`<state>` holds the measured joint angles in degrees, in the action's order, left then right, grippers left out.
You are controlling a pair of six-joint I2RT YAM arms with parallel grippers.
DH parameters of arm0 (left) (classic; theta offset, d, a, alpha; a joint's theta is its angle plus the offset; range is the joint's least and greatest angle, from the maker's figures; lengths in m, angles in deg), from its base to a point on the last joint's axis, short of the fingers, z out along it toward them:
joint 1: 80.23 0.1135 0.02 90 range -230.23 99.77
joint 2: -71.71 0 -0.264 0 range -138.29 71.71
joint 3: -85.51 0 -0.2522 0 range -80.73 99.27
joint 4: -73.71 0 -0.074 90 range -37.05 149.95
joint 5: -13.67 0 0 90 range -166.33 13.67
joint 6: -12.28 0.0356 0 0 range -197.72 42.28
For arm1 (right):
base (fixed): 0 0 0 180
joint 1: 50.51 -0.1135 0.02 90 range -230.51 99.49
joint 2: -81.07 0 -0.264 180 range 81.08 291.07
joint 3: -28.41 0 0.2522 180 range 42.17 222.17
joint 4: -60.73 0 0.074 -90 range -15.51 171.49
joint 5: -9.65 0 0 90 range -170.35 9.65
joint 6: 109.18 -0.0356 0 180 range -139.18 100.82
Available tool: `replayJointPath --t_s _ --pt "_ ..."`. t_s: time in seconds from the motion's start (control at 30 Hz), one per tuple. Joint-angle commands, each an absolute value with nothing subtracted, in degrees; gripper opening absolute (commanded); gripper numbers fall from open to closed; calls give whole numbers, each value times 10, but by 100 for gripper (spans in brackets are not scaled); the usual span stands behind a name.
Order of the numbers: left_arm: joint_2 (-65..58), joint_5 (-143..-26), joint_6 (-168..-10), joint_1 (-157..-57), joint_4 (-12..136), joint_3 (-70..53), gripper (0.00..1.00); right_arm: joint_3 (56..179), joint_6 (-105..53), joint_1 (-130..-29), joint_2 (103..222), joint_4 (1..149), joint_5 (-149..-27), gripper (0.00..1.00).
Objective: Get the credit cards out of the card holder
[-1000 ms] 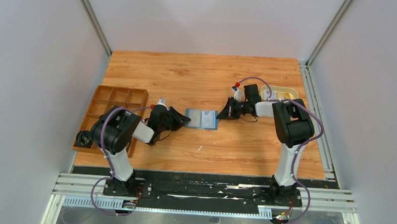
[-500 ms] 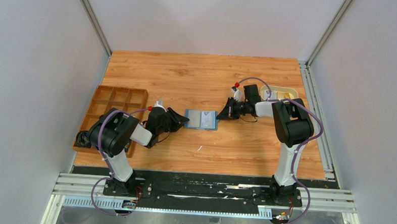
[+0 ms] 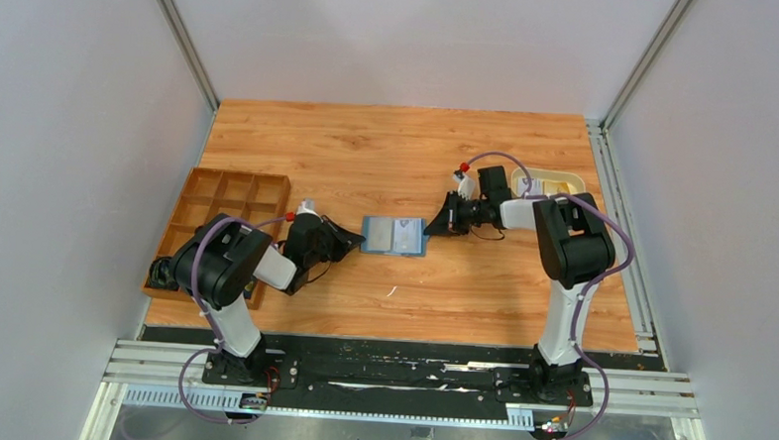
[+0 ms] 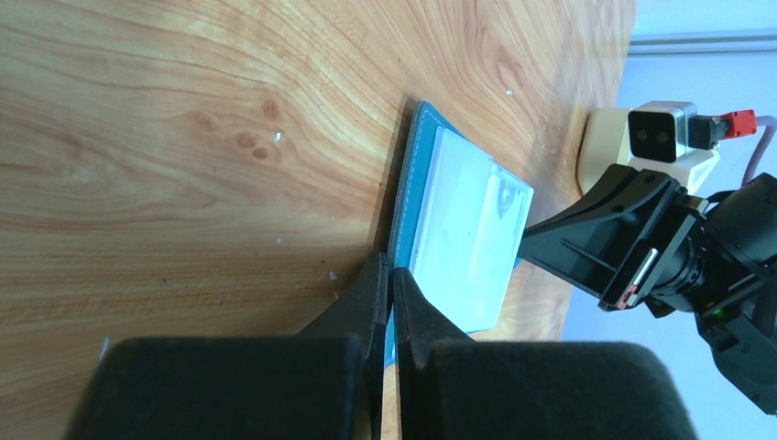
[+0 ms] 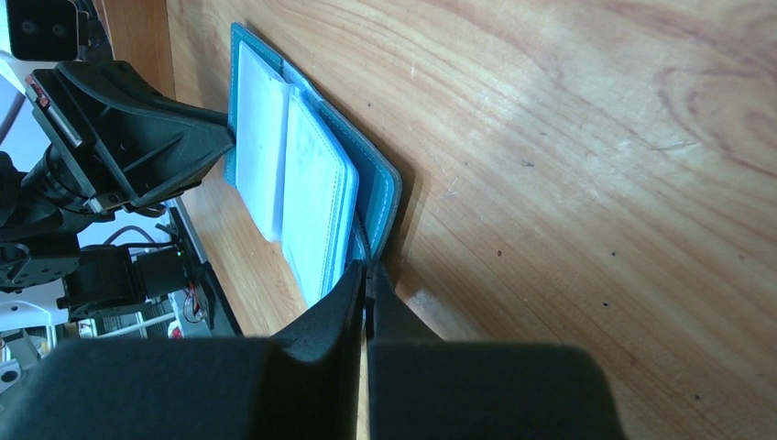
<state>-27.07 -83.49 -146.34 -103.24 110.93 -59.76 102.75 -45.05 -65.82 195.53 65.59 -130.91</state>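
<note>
1. The card holder (image 5: pixel 353 137) lies open on the table (image 3: pixel 389 151), with whitish credit cards (image 5: pixel 316 183) tucked inside.
2. The left gripper (image 4: pixel 388 271) has its jaws pressed together, tips touching the holder's left edge.
3. The right gripper (image 5: pixel 366 269), closed likewise, touches its right edge.

Top cam's up high behind the arm bases, looking down & fwd over the whole table (image 3: pixel 389 151). Both wrist cams sit low & real close, facing each other across the card holder (image 3: pixel 395 236), which all 3 views share.
</note>
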Motion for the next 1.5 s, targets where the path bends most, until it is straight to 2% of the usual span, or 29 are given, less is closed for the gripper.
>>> replayJointPath --t_s 0.0,0.1,0.13,0.2,0.33,0.5,0.63,0.93,1.47 --pt "-281 -833 -1460 -1028 1134 -606 0 1054 -439 -652 1971 678 -1315 0" --pt "-280 -839 -1466 -1029 1157 -611 0 1088 -439 -652 1975 696 -1308 0" --pt "-279 -840 -1468 -1029 1160 -613 0 1103 -436 -653 1977 705 -1304 4" --pt "-272 -836 -1469 -1029 1162 -619 0 1138 -427 -653 1977 733 -1290 13" --pt "-244 -807 -1469 -1029 1149 -638 0 1188 -406 -654 1941 811 -1224 40" --pt "-205 -758 -1472 -1032 1132 -668 0 1173 -415 -680 1842 862 -1147 58" --pt "-180 -721 -1472 -1042 1109 -678 0 1157 -438 -718 1822 886 -1124 60" --pt "-172 -692 -1474 -1066 1069 -674 0 1145 -498 -809 1895 842 -1124 58" --pt "-183 -697 -1471 -1068 1059 -672 0 1132 -517 -819 1934 822 -1081 57"
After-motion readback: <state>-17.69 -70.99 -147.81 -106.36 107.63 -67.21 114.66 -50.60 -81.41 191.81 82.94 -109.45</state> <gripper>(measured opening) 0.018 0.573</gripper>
